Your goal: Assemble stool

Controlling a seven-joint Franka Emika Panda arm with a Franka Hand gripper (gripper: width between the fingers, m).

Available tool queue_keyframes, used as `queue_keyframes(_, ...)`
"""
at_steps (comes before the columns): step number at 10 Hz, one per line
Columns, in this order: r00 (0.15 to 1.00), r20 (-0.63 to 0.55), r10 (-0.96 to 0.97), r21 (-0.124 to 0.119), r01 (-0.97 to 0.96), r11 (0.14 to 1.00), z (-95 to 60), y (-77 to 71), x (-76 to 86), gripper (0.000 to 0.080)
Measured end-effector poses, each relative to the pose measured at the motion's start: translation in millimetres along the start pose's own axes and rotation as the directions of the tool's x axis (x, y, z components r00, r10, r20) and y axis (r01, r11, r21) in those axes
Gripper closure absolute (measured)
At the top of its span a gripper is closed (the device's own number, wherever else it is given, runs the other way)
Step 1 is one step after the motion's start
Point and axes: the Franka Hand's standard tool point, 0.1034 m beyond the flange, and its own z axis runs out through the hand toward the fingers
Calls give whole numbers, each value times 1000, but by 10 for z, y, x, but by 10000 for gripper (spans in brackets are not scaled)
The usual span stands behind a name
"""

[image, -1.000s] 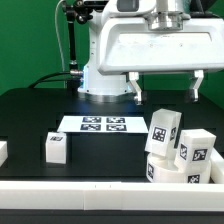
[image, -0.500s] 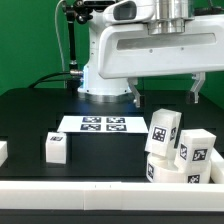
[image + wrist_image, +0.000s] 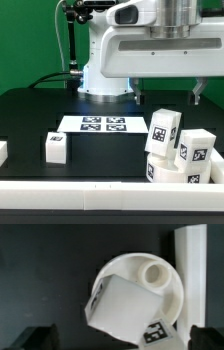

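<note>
The two-finger gripper (image 3: 122, 339), jaws wide and empty, should centre over the white blocky plastic leg (image 3: 125, 314) on the thick round white seat (image 3: 125, 266) at the worktop (image 3: 30, 120) edge nearest the exterior camera.

Exterior view: bright, even light from above; the upright leg (image 3: 163, 132) nearly bleaches out against the black table (image 3: 30, 110). Wrist view: soft focus, seat (image 3: 125, 266) glaring, corners dark.
</note>
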Motion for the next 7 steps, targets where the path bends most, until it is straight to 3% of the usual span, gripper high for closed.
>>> queue_keyframes(3,1000,1,25,0,-25,1000,4,-4,-2,151)
queue_keyframes(5,987,2,162,2,-162,987,8,-7,-3,151)
queue_keyframes(7,930,2,368,22,-368,929,-11,83,56,151)
